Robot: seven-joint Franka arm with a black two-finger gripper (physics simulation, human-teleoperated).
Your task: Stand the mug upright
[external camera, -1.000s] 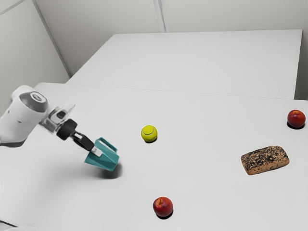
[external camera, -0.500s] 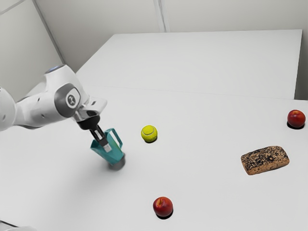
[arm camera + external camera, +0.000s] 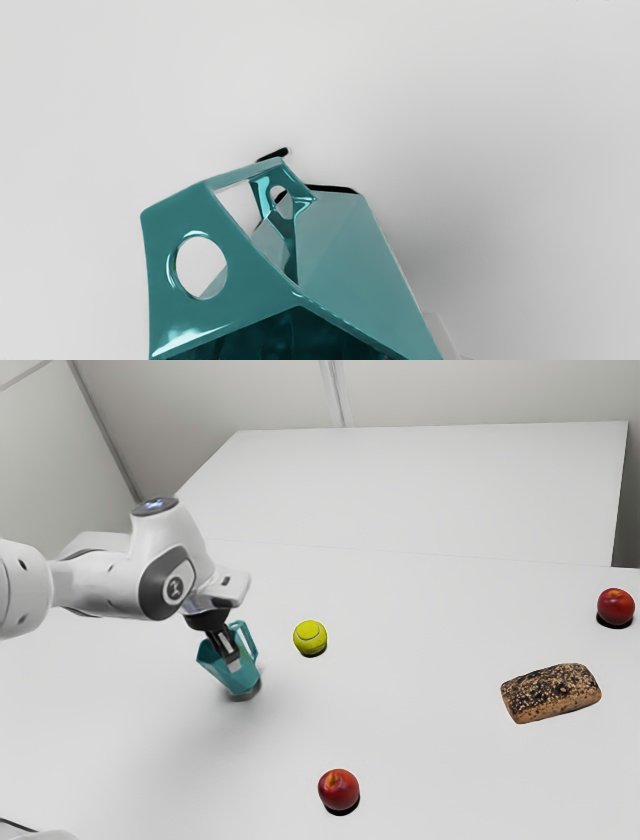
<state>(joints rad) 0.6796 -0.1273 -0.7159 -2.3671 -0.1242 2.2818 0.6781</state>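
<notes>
The black gripper [image 3: 230, 652] points down at the teal mug [image 3: 241, 677], shut on its side, left of the tennis ball. The mug leans a little, its open top toward the exterior view's upper left, its base low over a dark shadow; whether it touches the table cannot be told. Its handle [image 3: 245, 639] faces the ball side. In the wrist view the angular mug [image 3: 350, 240] shows its handle with a round hole and part of its dark inside. A pale fingertip of the gripper [image 3: 440, 334] lies against its outer wall; the other is hidden.
On the white table [image 3: 430, 630] are a yellow-green tennis ball [image 3: 310, 638] close to the mug, a red apple [image 3: 339, 790] toward the front, a seeded bread loaf [image 3: 551, 692] and another red apple [image 3: 615, 606] at the exterior view's right.
My hand has swung from a slanted pose to a steeper one, shifting toward the exterior view's right. The mug has turned with it from strongly tipped to nearly upright.
</notes>
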